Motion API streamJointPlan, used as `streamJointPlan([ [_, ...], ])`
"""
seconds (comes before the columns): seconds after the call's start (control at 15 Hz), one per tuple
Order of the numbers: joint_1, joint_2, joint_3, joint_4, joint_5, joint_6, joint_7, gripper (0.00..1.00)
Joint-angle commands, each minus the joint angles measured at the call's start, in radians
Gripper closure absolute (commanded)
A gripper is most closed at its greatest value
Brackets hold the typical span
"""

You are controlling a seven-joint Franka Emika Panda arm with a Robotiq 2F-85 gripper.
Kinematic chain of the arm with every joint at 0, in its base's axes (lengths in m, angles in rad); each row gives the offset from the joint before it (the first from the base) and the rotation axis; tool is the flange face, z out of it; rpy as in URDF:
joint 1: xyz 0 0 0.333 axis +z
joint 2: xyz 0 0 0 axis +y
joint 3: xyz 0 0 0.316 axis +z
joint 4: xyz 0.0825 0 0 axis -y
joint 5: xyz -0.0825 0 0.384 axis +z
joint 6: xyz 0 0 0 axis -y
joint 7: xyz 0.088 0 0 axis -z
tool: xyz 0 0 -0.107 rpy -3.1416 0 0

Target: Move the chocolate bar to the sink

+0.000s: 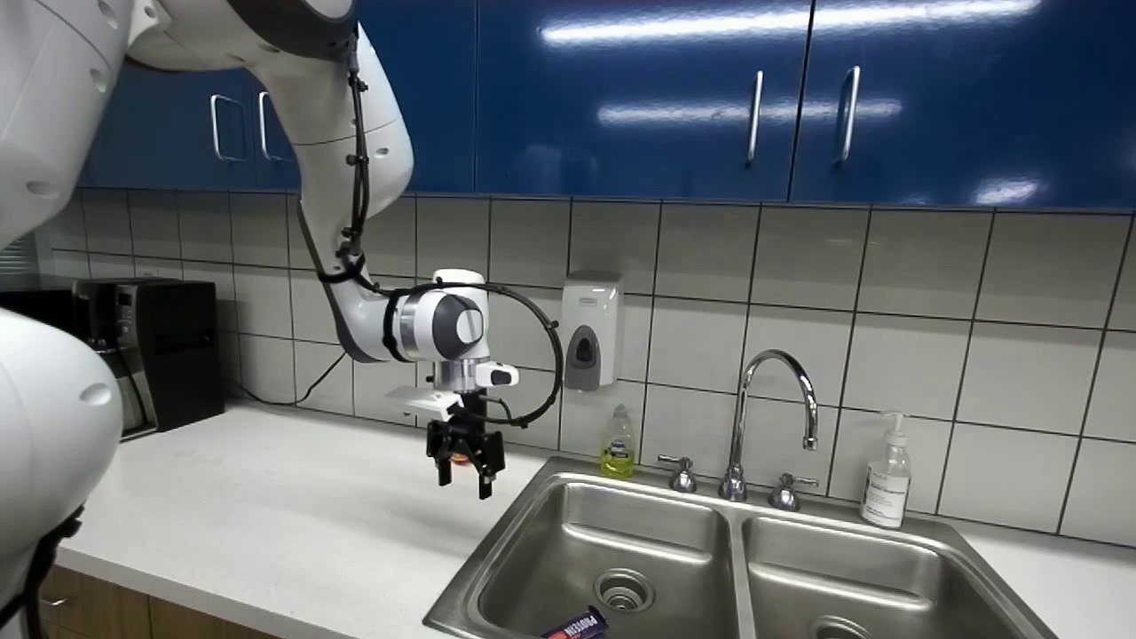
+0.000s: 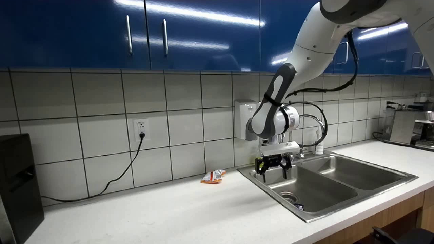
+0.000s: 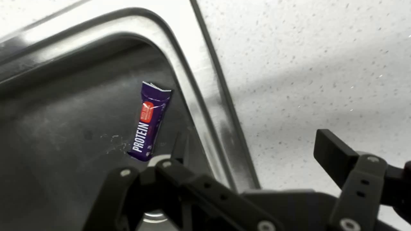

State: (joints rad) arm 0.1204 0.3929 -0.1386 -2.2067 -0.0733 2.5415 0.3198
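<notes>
The chocolate bar point(image 3: 147, 125), in a purple wrapper marked PROTEIN, lies flat inside the near basin of the steel sink point(image 3: 189, 54). The bar is partly cut off at the bottom of an exterior view point(image 1: 579, 627) and shows small in another exterior view point(image 2: 299, 206). The sink rim shows in both exterior views point(image 1: 499, 541) point(image 2: 364, 193). My gripper point(image 3: 257, 150) is open and empty, its fingers apart. It hangs above the counter and the sink's side edge, apart from the bar, in both exterior views point(image 1: 464, 479) point(image 2: 274, 177).
A chrome faucet point(image 1: 738, 426) stands behind the sink. A yellow soap bottle point(image 1: 619, 448) and a pump bottle point(image 1: 887, 479) stand on the back rim. A wall dispenser point(image 1: 592, 333) hangs behind. An orange packet point(image 2: 213, 177) lies on the counter by the wall. A black appliance point(image 1: 182, 355) stands farther along.
</notes>
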Motion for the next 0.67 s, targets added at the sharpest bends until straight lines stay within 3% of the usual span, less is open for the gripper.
streamJointPlan([
  [0.0, -0.007, -0.079, 0.061, -0.079, -0.003, 0.012, -0.058, 0.0],
  [0.6, 0.001, -0.159, 0.174, -0.17, 0.008, -0.003, -0.162, 0.0],
])
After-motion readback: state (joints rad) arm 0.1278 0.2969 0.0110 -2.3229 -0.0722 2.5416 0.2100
